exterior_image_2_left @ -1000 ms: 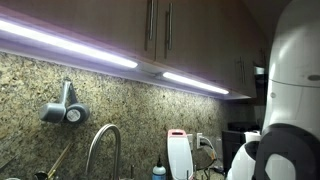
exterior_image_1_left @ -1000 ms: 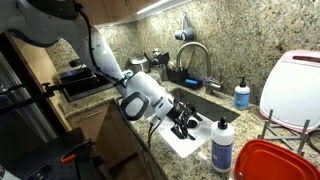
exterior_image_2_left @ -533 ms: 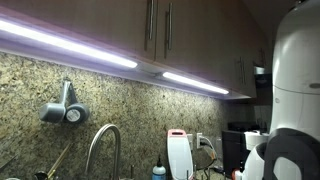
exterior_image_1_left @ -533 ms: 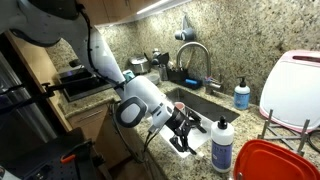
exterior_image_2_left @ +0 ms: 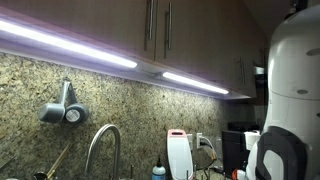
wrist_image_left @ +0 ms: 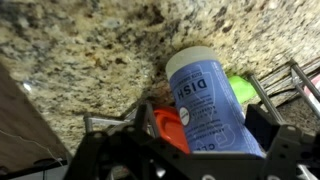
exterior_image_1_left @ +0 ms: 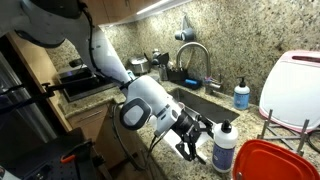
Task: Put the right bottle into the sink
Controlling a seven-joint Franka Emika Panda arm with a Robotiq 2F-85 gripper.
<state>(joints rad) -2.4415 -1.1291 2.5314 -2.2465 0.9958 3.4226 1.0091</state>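
Note:
The right bottle (exterior_image_1_left: 223, 146) is white with a black cap and a blue label, and it stands on the granite counter near the sink's front corner. In the wrist view its label (wrist_image_left: 206, 100) reads "DISH" and fills the space between the jaws. My gripper (exterior_image_1_left: 198, 133) (wrist_image_left: 202, 122) is open, one finger on each side of the bottle's body, with no grip showing. The sink (exterior_image_1_left: 200, 102) is a grey basin just behind the gripper, under a curved chrome faucet (exterior_image_1_left: 197, 52) (exterior_image_2_left: 101, 145).
A smaller blue pump bottle (exterior_image_1_left: 242, 95) stands at the sink's far corner. A red lid or bowl (exterior_image_1_left: 272, 160) (wrist_image_left: 169, 126) and a wire dish rack (exterior_image_1_left: 290, 130) crowd the bottle's far side. A white cutting board (exterior_image_1_left: 296, 85) leans behind them.
The arm has swung the gripper from the sink's front edge across to the bottle, which now sits between the open jaws. The bottle has moved slightly.

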